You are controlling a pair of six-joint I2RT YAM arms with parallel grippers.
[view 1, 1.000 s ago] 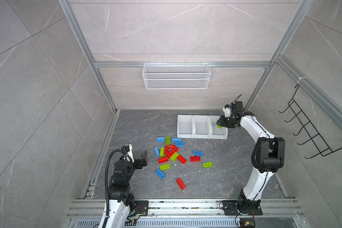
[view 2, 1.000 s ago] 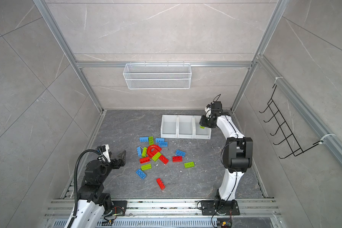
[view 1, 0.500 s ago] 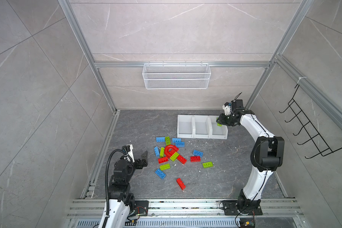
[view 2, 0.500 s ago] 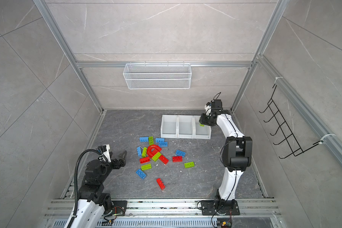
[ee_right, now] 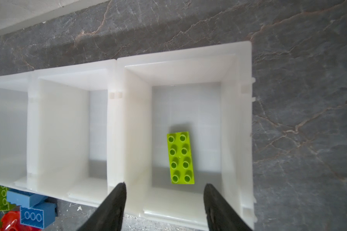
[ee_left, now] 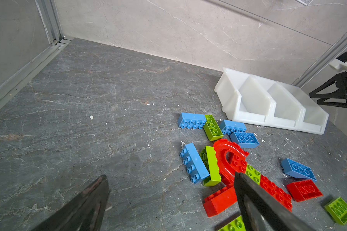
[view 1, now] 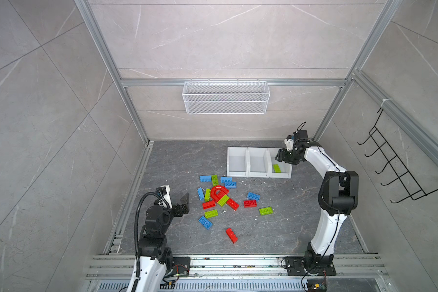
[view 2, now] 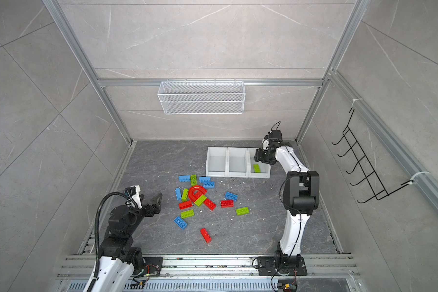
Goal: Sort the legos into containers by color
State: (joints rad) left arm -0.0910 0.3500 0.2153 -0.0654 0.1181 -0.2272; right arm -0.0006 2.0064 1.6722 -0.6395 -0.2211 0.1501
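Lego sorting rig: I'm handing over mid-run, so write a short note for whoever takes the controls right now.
Left gripper: open, empty, hovering beside the loose legos.
Right gripper: open, empty, above the end bin nearest its arm.
Done: one green brick lies in that bin; middle bin and far bin look empty.
Left: every loose lego, red, blue, green, plus the red arch, needs sorting off the table.
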